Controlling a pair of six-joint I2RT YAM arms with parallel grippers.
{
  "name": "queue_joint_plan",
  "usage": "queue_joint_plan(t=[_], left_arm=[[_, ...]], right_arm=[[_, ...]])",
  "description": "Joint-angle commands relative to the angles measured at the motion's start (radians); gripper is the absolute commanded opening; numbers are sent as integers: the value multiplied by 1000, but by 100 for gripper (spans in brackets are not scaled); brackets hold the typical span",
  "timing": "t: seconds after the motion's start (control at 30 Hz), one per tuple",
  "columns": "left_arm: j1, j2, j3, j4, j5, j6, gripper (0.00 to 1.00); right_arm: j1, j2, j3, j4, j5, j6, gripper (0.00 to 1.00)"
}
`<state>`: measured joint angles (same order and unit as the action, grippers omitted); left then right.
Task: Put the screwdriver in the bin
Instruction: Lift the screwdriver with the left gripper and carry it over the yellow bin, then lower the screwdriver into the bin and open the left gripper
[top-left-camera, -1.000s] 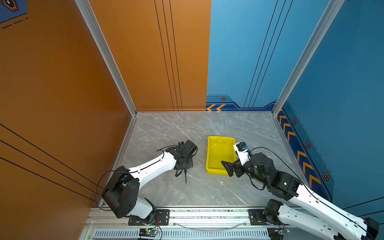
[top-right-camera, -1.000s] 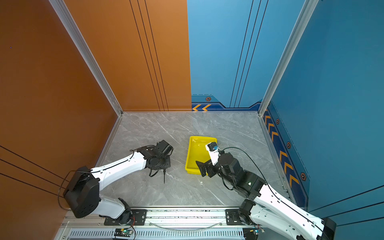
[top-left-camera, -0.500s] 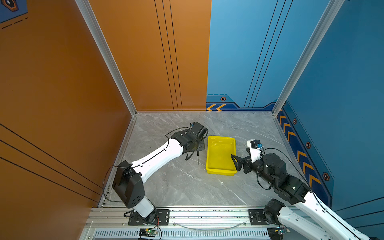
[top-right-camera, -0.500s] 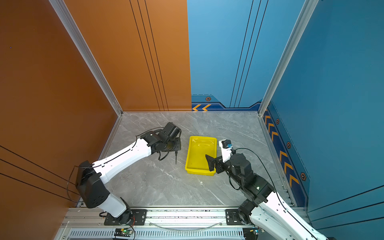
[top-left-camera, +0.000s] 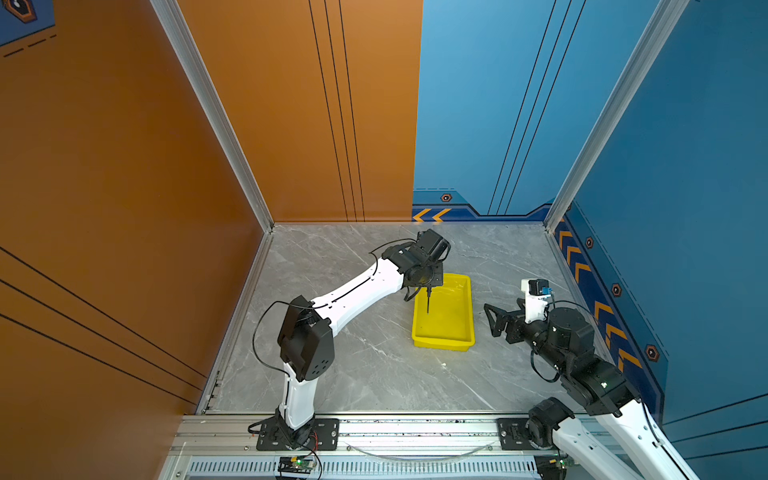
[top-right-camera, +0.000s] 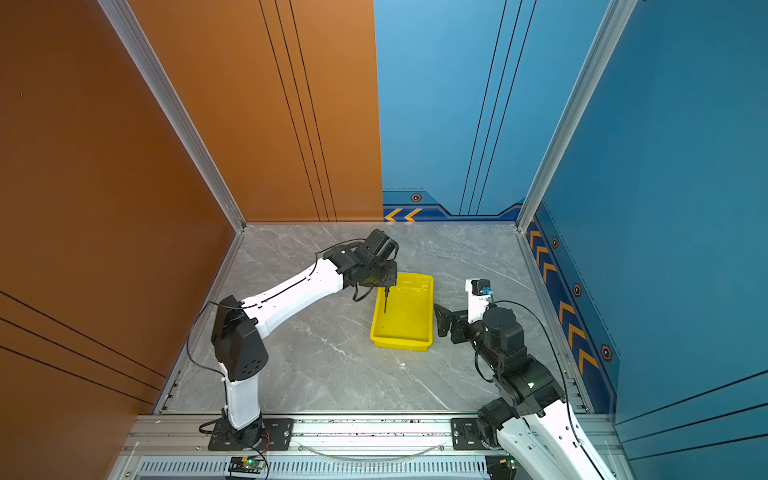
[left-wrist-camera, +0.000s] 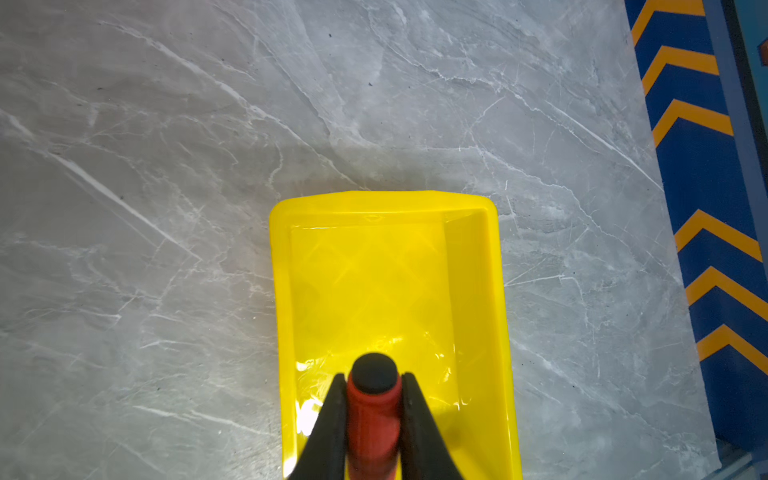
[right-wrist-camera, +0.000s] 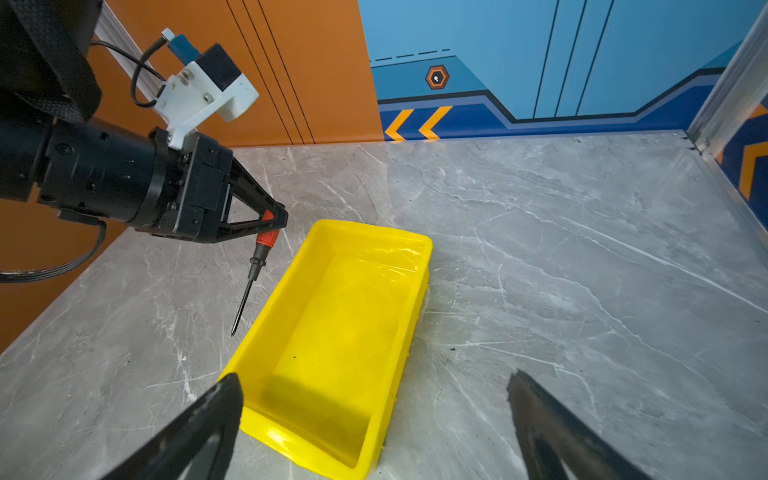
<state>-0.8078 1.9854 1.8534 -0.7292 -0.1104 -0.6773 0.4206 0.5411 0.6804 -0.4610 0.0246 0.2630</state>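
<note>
Above the far end of the yellow bin (top-left-camera: 442, 343), close to its left long wall, the left gripper (right-wrist-camera: 276, 222) holds the screwdriver (right-wrist-camera: 254, 266) by its orange handle, jaws clamped on either side of it, with the thin black shaft hanging tip-down and slightly tilted. Both top views place the shaft over the bin's floor, just inside that left wall (top-right-camera: 385, 301). The right wrist view shows the tip against the grey marble worktop (top-left-camera: 353, 374) beside the rim, so how much margin it has inside the wall is hard to judge. The bin sits near the middle of the worktop, empty and glossy, with nothing bracing it. The right gripper (top-left-camera: 492, 320) waits with its jaws spread wide and empty near the bin's right long side, toward the worktop's front edge, and does not appear to touch it. The task seems close to its release step. The main risk is dropping from this height so near the wall: the tip could strike the rim or the slick floor, and the tool could bounce or topple over the low side onto the worktop. Lowering without first moving toward the bin's centre could jab the shaft into the wall and shove the light tray aside.
</note>
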Motion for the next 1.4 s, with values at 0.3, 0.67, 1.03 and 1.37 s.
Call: queue_joint_plan(t=[0.3, 0.67, 1.03, 1.37], left_arm=[[-58, 246, 143, -19, 17, -44, 0], [-47, 374, 172, -21, 26, -53, 0], [-42, 428, 155, -27, 6, -62, 0], [-39, 428, 140, -33, -11, -74, 15]], right_arm=[[-70, -58, -18, -76, -46, 53, 100], [-73, -63, -10, -91, -32, 41, 100], [-69, -75, -15, -93, -41, 40, 100], [-68, -88, -16, -93, -32, 36, 100]])
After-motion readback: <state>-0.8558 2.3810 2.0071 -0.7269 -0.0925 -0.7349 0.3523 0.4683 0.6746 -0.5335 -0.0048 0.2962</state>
